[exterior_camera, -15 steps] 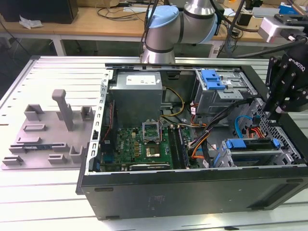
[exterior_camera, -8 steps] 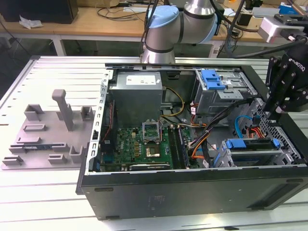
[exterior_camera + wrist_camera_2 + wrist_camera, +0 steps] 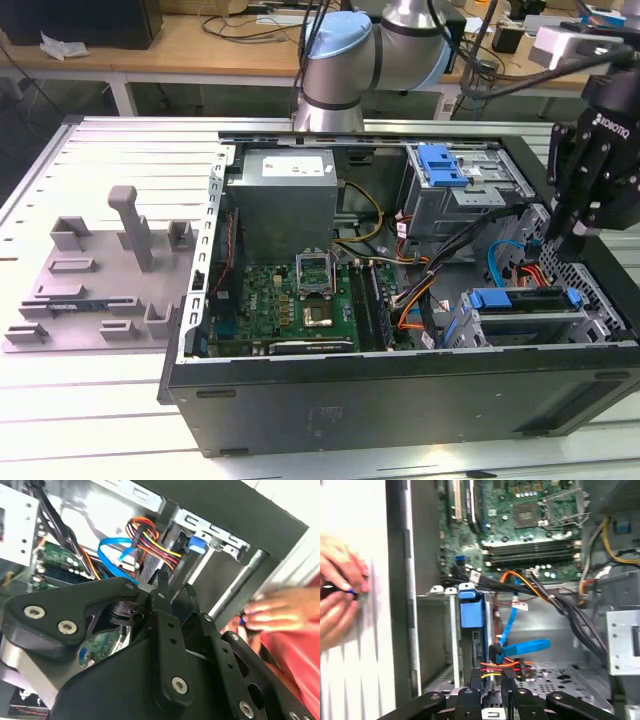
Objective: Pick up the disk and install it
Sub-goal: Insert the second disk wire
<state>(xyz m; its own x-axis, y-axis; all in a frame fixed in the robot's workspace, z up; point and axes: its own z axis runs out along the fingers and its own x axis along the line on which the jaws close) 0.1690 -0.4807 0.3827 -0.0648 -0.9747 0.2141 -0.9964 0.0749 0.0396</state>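
While poised above the seated disk (image 3: 525, 305), jaws (image 3: 572, 232) part open, gripping nothing, touching nothing.

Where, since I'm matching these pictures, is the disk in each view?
Exterior view: the disk lies in a corner of the case, at the exterior view's right.
First wrist view: edge-on, beside the case wall.
Second wrist view: its blue end, beyond the wires.
Shared landmark: the blue cable.
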